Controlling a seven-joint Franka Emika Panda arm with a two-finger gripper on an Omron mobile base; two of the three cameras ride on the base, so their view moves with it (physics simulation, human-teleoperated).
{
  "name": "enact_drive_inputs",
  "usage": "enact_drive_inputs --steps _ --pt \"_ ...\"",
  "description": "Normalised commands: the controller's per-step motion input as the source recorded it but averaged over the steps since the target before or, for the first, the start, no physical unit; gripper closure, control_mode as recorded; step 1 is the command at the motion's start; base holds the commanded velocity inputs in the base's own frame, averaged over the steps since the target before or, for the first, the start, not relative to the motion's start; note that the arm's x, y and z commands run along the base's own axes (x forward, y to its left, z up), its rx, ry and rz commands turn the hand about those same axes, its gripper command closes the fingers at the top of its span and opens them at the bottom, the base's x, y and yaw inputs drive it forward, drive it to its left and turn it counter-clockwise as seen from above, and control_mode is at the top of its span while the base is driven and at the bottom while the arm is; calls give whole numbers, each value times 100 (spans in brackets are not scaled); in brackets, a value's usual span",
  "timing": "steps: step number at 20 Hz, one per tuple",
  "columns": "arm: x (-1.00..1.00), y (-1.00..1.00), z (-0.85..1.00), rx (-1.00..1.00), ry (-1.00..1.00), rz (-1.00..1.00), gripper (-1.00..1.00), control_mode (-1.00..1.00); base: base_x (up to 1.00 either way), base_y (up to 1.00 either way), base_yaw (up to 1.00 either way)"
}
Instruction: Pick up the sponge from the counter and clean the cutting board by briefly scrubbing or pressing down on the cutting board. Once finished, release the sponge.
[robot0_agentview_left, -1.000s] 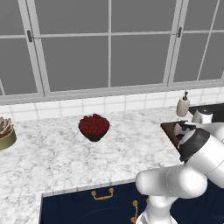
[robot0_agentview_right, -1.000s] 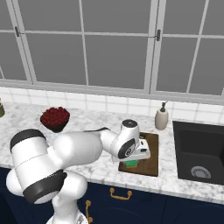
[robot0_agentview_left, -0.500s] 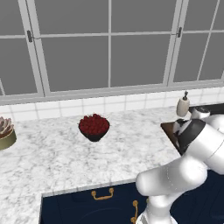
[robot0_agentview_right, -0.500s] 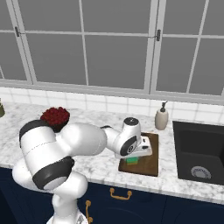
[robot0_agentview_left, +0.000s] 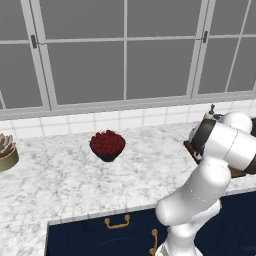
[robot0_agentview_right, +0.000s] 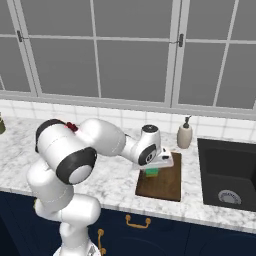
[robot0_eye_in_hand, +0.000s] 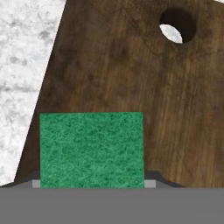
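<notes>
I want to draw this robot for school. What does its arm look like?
The arm is made of fat, rounded, glossy white tubes joined by dark grey or black bands and round caps at the joints. The gripper is a flat white block at the end. Its fingers are small and grey. No cables can be seen, but there are a few small markings.

Glossy white rounded arm (robot0_agentview_right: 100, 142), dark joint bands, a few small markings.

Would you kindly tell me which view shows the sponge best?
The hand view: the sponge shows part of its green face over the cutting board. The right base view shows a green sliver beneath the hand.
</notes>
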Motion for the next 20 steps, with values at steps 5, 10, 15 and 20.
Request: enact_drive_inputs --steps 5,10,15,20 --pt "72 1 -2 0 0 -8 100 -100 0 0 0" --pt "35 0 -6 0 0 -4 100 -100 0 0 0" --pt "0 0 0 0 0 0 100 -100 0 0 0" --pt "0 0 0 0 0 0 100 -100 0 0 0"
